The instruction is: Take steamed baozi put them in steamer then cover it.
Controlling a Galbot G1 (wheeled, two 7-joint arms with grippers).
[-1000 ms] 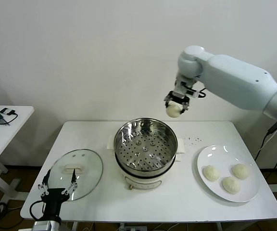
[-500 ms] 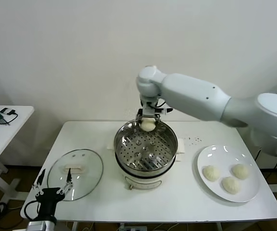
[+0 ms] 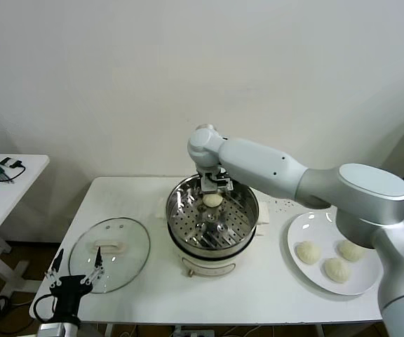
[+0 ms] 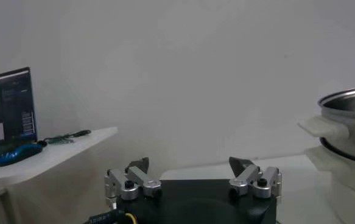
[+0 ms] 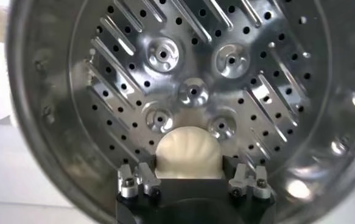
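Head view showed a bun (image 3: 212, 201) low inside the steamer (image 3: 213, 215), over the far part of its perforated tray (image 3: 209, 228), between the fingers of the right pincer (image 3: 213, 191), whose arm (image 3: 272, 168) reached in from the far right side of the steamer. In the right wrist view the bun (image 5: 188, 153) sat between the two opening fingers (image 5: 136, 181) of that pincer (image 5: 189, 176), over the tray's holes; whether it touched the tray could not be told. Three more buns (image 3: 308, 252) lay on a white plate (image 3: 301, 228) to the right of the steamer, near it but apart. The glass cover (image 3: 110, 245) lay flat on the table (image 3: 139, 196) to the left of the steamer, its white handle (image 3: 108, 247) up. The left pincer (image 3: 75, 272) hung at the near edge of the cover, farther from the steamer, its fingers (image 4: 137, 165) spread apart and holding nothing.
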